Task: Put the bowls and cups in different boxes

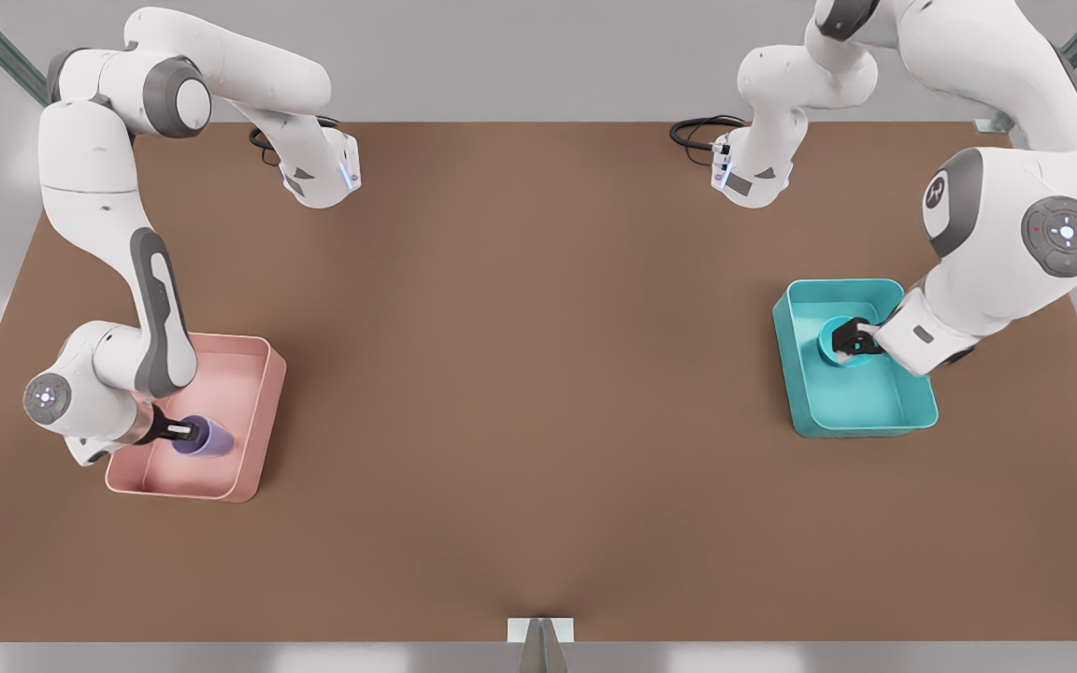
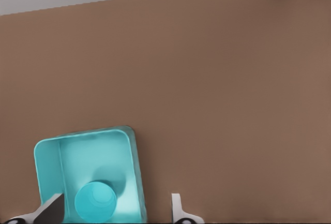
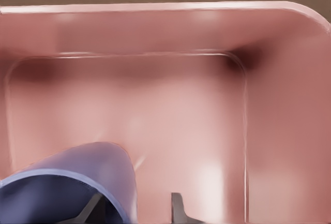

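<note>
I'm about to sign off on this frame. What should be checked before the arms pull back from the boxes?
1. Teal bowl inside the teal box: ok.
2. Lavender cup inside the pink box: ok.
3. Bowl and cup in different boxes: ok.
4. Left gripper, at the front view's right, open over the bowl: ok.
5. Right gripper, at the front view's left, has let go of the cup: cannot tell.
6. Cup standing upright: ok.
</note>
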Controlling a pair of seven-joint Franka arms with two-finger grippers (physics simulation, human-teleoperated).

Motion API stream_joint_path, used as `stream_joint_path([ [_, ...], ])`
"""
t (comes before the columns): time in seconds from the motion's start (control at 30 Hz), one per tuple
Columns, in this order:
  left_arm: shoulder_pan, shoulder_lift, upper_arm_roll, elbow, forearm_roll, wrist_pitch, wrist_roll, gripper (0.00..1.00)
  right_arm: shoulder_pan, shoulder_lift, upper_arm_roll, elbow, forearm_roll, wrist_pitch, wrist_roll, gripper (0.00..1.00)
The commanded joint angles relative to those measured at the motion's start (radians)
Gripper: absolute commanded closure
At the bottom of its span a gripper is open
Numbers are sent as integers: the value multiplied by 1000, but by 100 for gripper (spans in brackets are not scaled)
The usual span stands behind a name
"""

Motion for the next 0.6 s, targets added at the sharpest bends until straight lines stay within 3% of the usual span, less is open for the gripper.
stream_joint_path([
  [0.0,4,7,-8,7,3,-139,-200,0,0,-24,2,0,59,-5,-175,0],
  [0.17,4,15,-45,4,6,-145,-199,0,9,-265,19,-3,56,-328,-186,0],
  [0.23,3,9,-45,7,3,-159,-197,0,22,-301,35,33,62,-374,-167,0],
  [0.3,0,9,-47,9,8,-202,-199,0,52,-317,36,193,66,-635,44,0],
  [0.37,-2,9,-48,9,8,-199,-199,0,52,-370,33,297,79,-865,47,0],
  [0.43,-2,11,-47,9,6,-194,-199,0,54,-473,35,279,75,-928,46,0],
  [0.57,-3,11,-48,9,5,-196,-199,0,66,-501,39,245,73,-910,49,0],
])
